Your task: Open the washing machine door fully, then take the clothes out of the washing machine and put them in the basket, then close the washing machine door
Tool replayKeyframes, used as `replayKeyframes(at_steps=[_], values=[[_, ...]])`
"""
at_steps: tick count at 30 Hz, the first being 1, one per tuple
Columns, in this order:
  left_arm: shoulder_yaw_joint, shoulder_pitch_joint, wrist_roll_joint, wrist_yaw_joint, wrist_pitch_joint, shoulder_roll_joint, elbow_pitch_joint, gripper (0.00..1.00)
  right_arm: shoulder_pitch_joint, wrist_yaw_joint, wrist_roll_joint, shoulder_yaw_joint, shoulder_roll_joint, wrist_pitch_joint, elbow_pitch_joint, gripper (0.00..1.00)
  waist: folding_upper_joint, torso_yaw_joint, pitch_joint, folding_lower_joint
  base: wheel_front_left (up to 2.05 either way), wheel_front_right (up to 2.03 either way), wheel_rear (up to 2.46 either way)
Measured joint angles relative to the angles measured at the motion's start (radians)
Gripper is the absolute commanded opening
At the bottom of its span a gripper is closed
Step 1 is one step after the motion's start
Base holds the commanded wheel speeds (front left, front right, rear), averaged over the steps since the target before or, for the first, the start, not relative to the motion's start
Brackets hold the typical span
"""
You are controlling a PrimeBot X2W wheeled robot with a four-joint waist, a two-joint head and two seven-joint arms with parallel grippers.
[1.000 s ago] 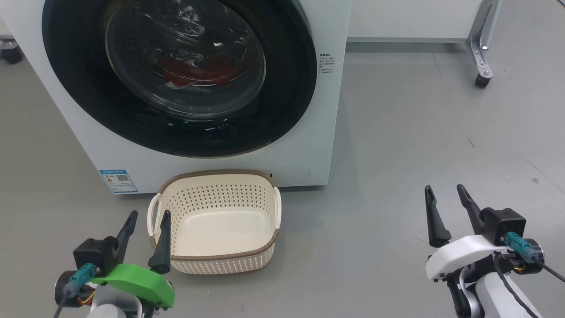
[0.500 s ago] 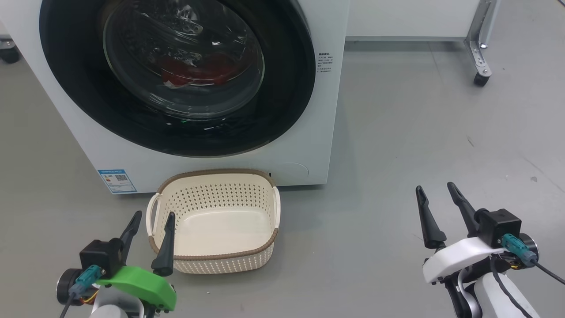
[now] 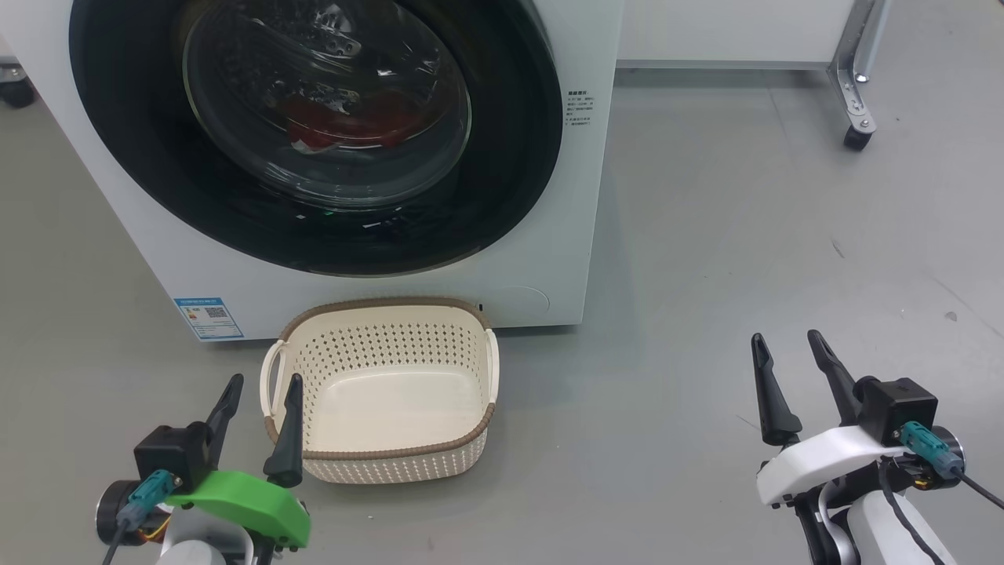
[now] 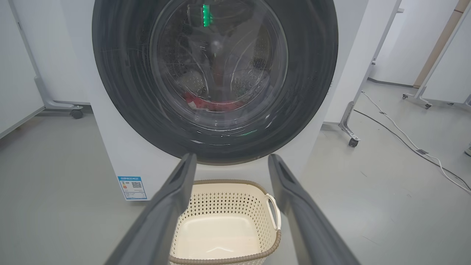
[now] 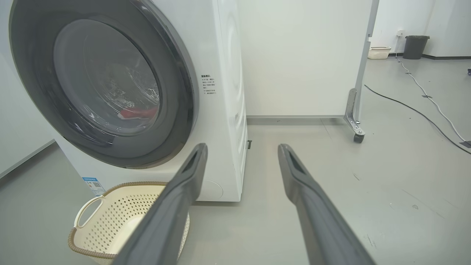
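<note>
Two grippers stand along the lower edge of the head view, both released. The left gripper (image 3: pixel 265 380), lower left, has its dark fingers spread with nothing between them, and its inner finger overlaps the near-left corner of the basket (image 3: pixel 388 302) in the picture. The right gripper (image 3: pixel 786 337), lower right, is poised over bare grey floor (image 3: pixel 706 235), jaws apart and holding nothing.

The washing machine (image 3: pixel 549 259) takes up the upper left and centre of the frame. The washing machine door (image 3: pixel 510 157) lies flush against its white front, the glossy black rim ringing a bulging glass bowl. The clothes (image 3: pixel 345 125) show through that glass as a red heap low in the drum, upper centre of the frame.

The basket sits on the floor just before the machine's base, lower centre, its pale bottom bare. A blue label (image 3: pixel 209 317) marks the machine's lower left corner, and black printed text (image 3: pixel 579 108) runs beside the door's right edge. A castor (image 3: pixel 855 140) on a metal leg stands at the upper right.
</note>
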Motion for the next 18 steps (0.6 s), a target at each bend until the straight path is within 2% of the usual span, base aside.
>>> replayKeyframes(at_steps=[13,14,15,16,18], values=[[0.008,0.000,0.000,0.000,0.000,-0.002,0.000,1.00,0.004,0.010,-0.012,-0.005,0.010,0.000,0.002,0.98,0.0000,-0.002,0.005,0.0000,0.00,0.00,0.00],[0.009,0.000,0.000,0.000,0.000,-0.002,0.000,1.00,0.004,0.010,-0.013,-0.007,0.011,0.000,0.002,0.53,0.0000,-0.002,0.006,0.0000,0.00,0.00,0.00],[0.010,0.000,0.000,0.000,0.000,-0.002,0.000,1.00,0.004,0.011,-0.013,-0.008,0.011,0.000,0.002,0.32,0.0000,-0.002,0.006,0.0000,0.00,0.00,0.00],[0.010,0.000,0.000,0.000,0.000,-0.002,0.000,1.00,0.004,0.011,-0.014,-0.010,0.012,0.000,0.002,0.00,0.0000,-0.002,0.007,0.0000,0.00,0.00,0.00],[0.010,0.000,0.000,0.000,0.000,-0.002,0.000,1.00,0.004,0.012,-0.016,-0.013,0.015,0.000,0.003,0.00,0.0000,-0.002,0.009,0.0000,0.00,0.00,0.00]])
